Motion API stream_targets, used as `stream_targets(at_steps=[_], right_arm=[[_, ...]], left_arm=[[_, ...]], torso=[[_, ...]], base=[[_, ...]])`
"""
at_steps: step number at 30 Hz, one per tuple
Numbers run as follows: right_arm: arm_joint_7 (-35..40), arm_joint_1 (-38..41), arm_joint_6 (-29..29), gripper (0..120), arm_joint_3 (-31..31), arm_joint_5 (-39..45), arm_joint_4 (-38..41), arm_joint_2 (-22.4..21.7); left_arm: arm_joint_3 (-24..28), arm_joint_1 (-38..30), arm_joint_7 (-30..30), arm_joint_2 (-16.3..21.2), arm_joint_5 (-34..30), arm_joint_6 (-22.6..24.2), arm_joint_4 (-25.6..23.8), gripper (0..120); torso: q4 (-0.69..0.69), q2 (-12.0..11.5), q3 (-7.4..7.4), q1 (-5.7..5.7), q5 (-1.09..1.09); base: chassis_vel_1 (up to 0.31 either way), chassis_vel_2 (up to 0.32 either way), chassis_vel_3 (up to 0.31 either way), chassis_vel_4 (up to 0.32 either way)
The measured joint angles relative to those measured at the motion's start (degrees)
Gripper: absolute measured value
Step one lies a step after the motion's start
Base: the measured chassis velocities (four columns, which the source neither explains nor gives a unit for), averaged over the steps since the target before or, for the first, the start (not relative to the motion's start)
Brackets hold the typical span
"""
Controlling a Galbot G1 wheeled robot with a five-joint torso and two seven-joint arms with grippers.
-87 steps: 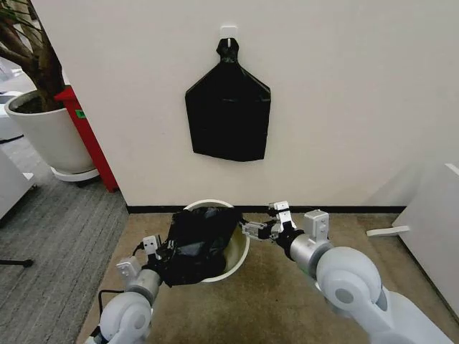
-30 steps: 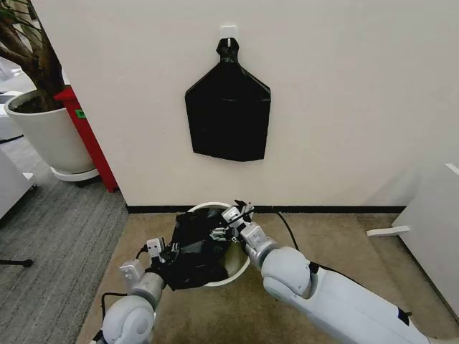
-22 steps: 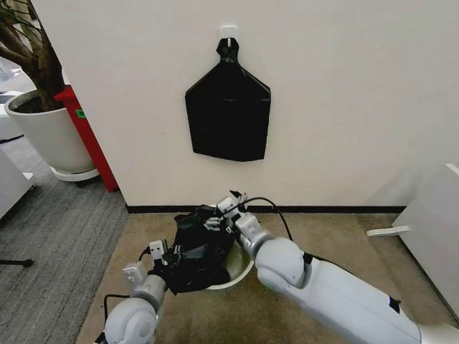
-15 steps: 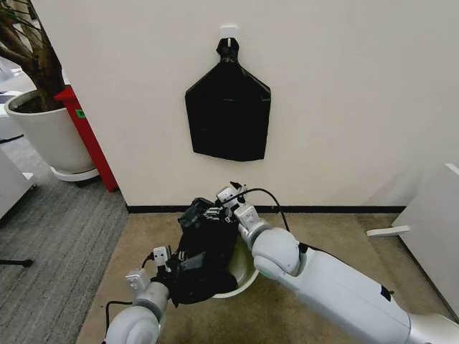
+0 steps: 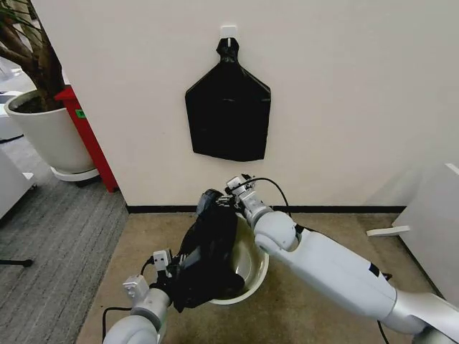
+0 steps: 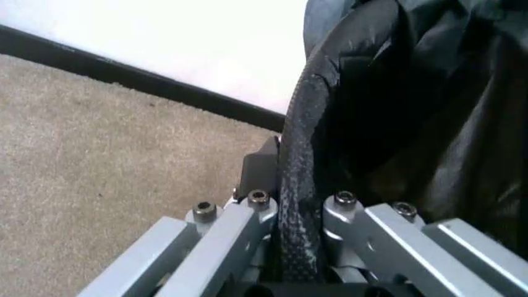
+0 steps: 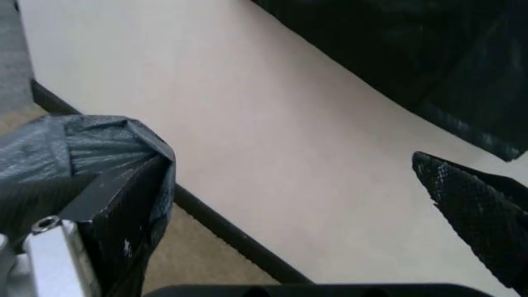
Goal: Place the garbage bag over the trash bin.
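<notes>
A: Head view first. Where does the trash bin (image 5: 252,276) stand, and how much room is around it?

B: It stands on the tan carpet (image 5: 323,236), near the wall (image 5: 344,107), upright, its mouth facing up. Open carpet lies to the bin's right as far as a white panel (image 5: 430,222) at the view's edge. To its left the tan carpet gives way to grey carpet (image 5: 50,229).

A: And the garbage bag (image 5: 208,254)?

B: Draped over the bin's left rim, stretched from the near edge up to the far edge. The left gripper (image 5: 174,276) is at the bag's near end, by the bin's near-left rim. The right gripper (image 5: 219,206) is at the bag's far end, above the bin's far rim, close to the wall's black baseboard (image 5: 323,209).

A: Anything else near the bin?

B: A flat black bag bundle (image 5: 228,115) hangs on the wall above it. A white plant pot (image 5: 46,132) and a red post (image 5: 90,140) stand well to its left.

A: Left wrist view?

B: The left gripper's fingers (image 6: 239,232) are clamped on a rolled fold of the bag, which runs between them toward the baseboard.

A: Right wrist view?

B: One finger (image 7: 99,204) is wrapped in bag plastic; the other fingertip (image 7: 474,210) stands well apart from it, bare. So the jaws are spread, with the bag's edge hooked over one finger.
</notes>
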Motion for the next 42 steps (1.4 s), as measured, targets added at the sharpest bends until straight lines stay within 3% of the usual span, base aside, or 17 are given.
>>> stream_targets(at_steps=[8,19,24,35,41,42], right_arm=[[-0.64,1.01,0.5,100,-0.47,0.3,-4.09,-1.98],[-0.55,0.86,0.03,100,-0.58,2.78,-2.58,-4.36],[5.7,1.23,-5.55,100,4.4,21.55,4.58,-3.33],[11.22,4.23,-8.89,100,6.21,34.27,2.4,-1.27],[27.25,7.31,-13.89,100,8.83,54.36,-1.05,2.25],[27.25,7.31,-13.89,100,8.83,54.36,-1.05,2.25]], left_arm=[[-0.84,-0.62,-0.01,0.59,-0.32,-0.05,-0.69,4],[-1.68,-1.97,-0.4,-0.02,-1.05,-0.04,0.75,4],[-2.29,-2.01,-0.54,-0.86,-1.28,-0.11,2.18,4],[-2.07,-0.46,-0.22,-1.89,-0.56,-0.21,1.44,4],[-2.04,-0.33,-0.07,-1.9,-0.3,-0.31,1.28,4],[-2.04,-0.33,-0.07,-1.9,-0.3,-0.31,1.28,4]], torso=[[-0.01,0.0,0.0,0.0,0.0],[-0.01,0.0,0.0,0.0,0.0],[0.01,0.0,0.0,0.0,0.0],[0.0,0.0,0.0,0.0,0.0],[0.0,0.0,0.0,0.0,0.0],[0.0,0.0,0.0,0.0,0.0]], base=[[0.0,0.0,0.0,0.0],[0.0,0.0,0.0,0.0],[0.0,0.0,0.0,0.0],[0.0,0.0,0.0,0.0],[0.0,0.0,0.0,0.0],[0.0,0.0,0.0,0.0]])
